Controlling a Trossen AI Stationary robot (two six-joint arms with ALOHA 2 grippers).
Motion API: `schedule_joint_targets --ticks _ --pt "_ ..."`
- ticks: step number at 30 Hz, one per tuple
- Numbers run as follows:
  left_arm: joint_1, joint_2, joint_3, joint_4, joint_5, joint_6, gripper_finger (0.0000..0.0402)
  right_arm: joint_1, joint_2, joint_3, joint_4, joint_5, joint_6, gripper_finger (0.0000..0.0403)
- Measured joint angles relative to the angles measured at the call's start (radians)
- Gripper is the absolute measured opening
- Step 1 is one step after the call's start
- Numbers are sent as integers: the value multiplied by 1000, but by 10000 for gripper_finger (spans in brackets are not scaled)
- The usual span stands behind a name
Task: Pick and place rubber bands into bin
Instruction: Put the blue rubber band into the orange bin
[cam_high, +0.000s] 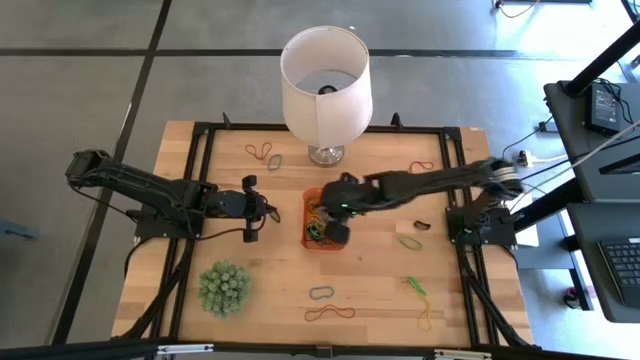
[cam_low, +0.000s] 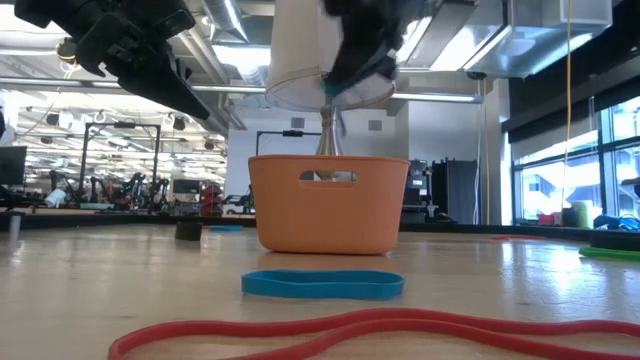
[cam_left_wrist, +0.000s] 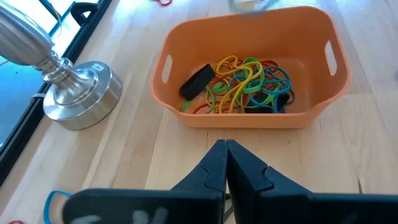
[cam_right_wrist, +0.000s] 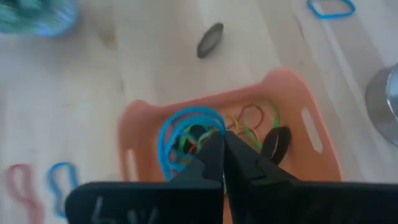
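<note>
High view: orange bin (cam_high: 309, 238) sits at centre of the desk (cam_high: 380, 290), just below the white lampshade (cam_high: 324, 85) and its metal base (cam_high: 326, 155). Right pincer (cam_high: 336, 231) is over the bin, arm reaching in from frame right. Right wrist view: its fingers (cam_right_wrist: 211, 155) are clenched tip to tip above the bin (cam_right_wrist: 143, 115); a blue band (cam_right_wrist: 186, 121) lies right at the tips, but whether it is pinched can't be told.

Left pincer (cam_high: 272, 212) waits just left of the bin, clenched, nothing in it; left wrist view shows tips pressed together (cam_left_wrist: 226, 149) w/ the bin (cam_left_wrist: 249, 118) ahead.

Bin contents per left wrist view: tangle of rubber bands (cam_left_wrist: 245, 87), yellow, green, blue, red, plus a black one.

Loose bands still on the desk, high view: red pair w/ a grey one, upper left of the bin (cam_high: 262, 152); red, upper right (cam_high: 421, 166); black (cam_high: 421, 226) and green (cam_high: 410, 241), right of the bin; green and yellow, lower right (cam_high: 418, 290); grey (cam_high: 321, 293) and red (cam_high: 330, 313), lower centre. Spiky green ball plant (cam_high: 223, 288) at lower left.

Low view: blue band (cam_low: 322, 284) and red band (cam_low: 380, 330) in foreground, bin (cam_low: 328, 205) behind them.
</note>
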Motion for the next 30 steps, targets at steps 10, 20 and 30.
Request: schedule_joint_targets --ticks 10,20,30 --pt "0 0 0 -1 0 1 6 -55 277 102 -33 -80 -60 0" --pt "0 0 0 -1 0 2 6 -75 406 103 -51 -80 -60 5" --pt "0 0 0 -1 0 2 6 -78 375 103 -85 -80 -60 85"
